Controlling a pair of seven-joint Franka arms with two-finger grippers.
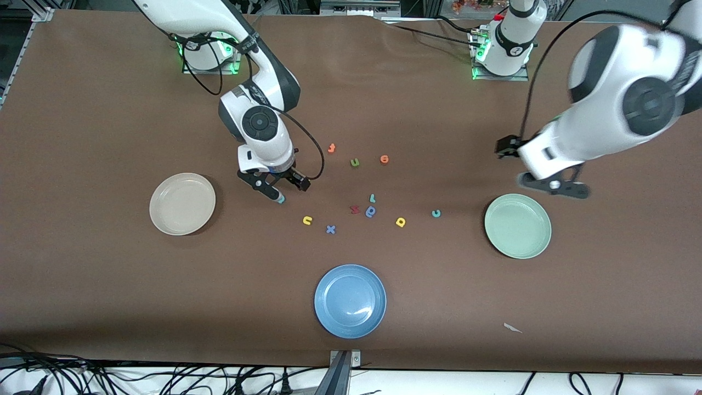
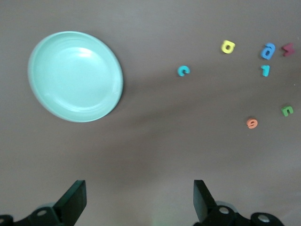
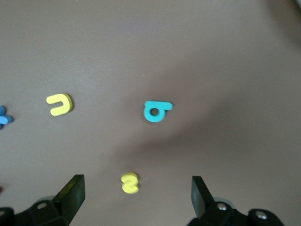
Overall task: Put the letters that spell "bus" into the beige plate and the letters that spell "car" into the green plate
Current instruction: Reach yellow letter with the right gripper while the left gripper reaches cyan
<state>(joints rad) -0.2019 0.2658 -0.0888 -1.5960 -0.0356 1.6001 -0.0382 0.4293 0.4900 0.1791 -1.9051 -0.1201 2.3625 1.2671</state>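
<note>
The right gripper (image 1: 281, 189) hangs low over the table with its fingers spread wide and nothing between them, between the beige plate (image 1: 182, 203) and the scatter of letters; in the right wrist view the teal "b" (image 3: 155, 111) lies flat just ahead of the fingertips, its stem lying sideways across the view, with the yellow "s" (image 3: 130, 183) between the fingers and the yellow "u" (image 3: 59, 104) off to one side, its open mouth turned toward the left edge of the view. The left gripper (image 1: 554, 186) is up over the table beside the green plate (image 1: 517, 225), its fingers also apart and empty. The beige plate holds nothing, the green plate holds nothing, and the blue plate (image 1: 350, 300), nearest the front camera, is bare too. Toward the green plate lies the teal "c" (image 1: 436, 213); beside it, toward the middle, the yellow "a" (image 1: 400, 221); then the thin teal "r" (image 1: 372, 198), just above a blue rounded letter (image 1: 371, 211). A green "u" (image 1: 355, 162) sits farther from the camera.
</note>
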